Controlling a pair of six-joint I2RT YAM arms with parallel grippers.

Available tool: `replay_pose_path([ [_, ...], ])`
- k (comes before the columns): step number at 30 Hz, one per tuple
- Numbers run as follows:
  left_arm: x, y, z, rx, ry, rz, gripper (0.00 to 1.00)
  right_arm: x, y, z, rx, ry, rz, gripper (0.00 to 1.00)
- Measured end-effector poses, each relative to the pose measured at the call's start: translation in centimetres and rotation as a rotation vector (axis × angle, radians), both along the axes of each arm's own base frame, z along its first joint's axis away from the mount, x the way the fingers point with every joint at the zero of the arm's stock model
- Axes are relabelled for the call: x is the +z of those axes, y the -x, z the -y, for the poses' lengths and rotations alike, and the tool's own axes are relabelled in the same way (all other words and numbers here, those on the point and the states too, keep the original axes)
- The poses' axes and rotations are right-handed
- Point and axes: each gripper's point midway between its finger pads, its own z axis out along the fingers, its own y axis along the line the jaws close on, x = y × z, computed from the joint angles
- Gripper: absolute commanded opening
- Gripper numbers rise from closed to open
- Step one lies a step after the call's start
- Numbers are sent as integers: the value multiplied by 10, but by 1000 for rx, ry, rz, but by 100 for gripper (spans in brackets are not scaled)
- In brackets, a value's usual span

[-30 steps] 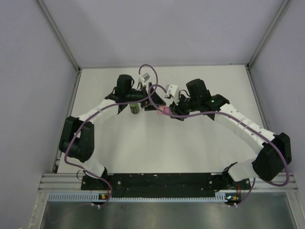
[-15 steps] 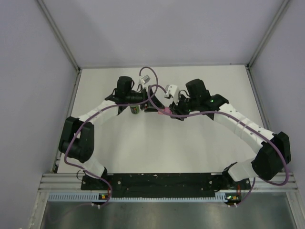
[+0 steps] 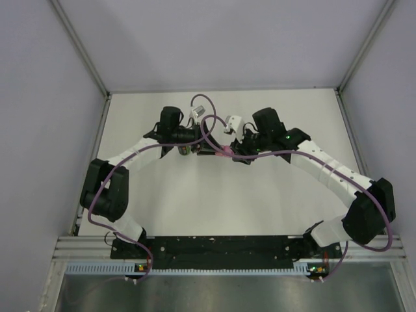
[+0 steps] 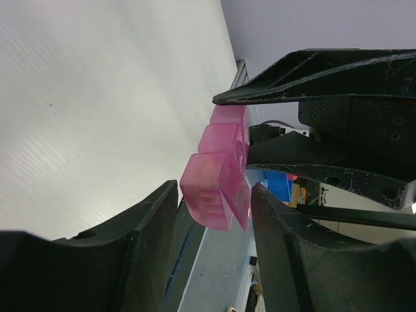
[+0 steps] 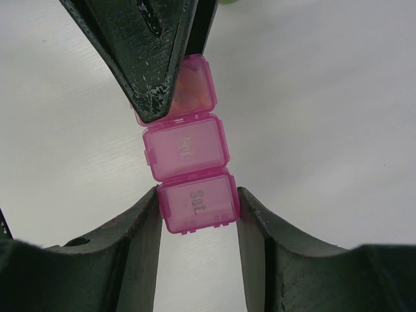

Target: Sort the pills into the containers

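At mid-counter (image 3: 195,201), between the two arms: one pink pill box (image 5: 187,151), a row of three joined compartments, the end lid marked "Sat". Right gripper (image 5: 198,198) is clenched on the "Sat" compartment. Left gripper (image 4: 213,192) is set around the opposite end, fingers just beside its walls; whether they press on it cannot be told. A green bottle (image 3: 186,149) stands near the left gripper.
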Motion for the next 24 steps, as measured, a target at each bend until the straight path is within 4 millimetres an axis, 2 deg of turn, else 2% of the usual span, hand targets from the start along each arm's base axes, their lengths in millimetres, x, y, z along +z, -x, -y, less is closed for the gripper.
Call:
replay_pose_path([
  [16,-4,4,1,-16,-13,19,38,0,-1,1,-6,3,0,0],
  [24,-6,4,2,-12,-21,17,19,-2,0,3,-11,13,-5,0],
])
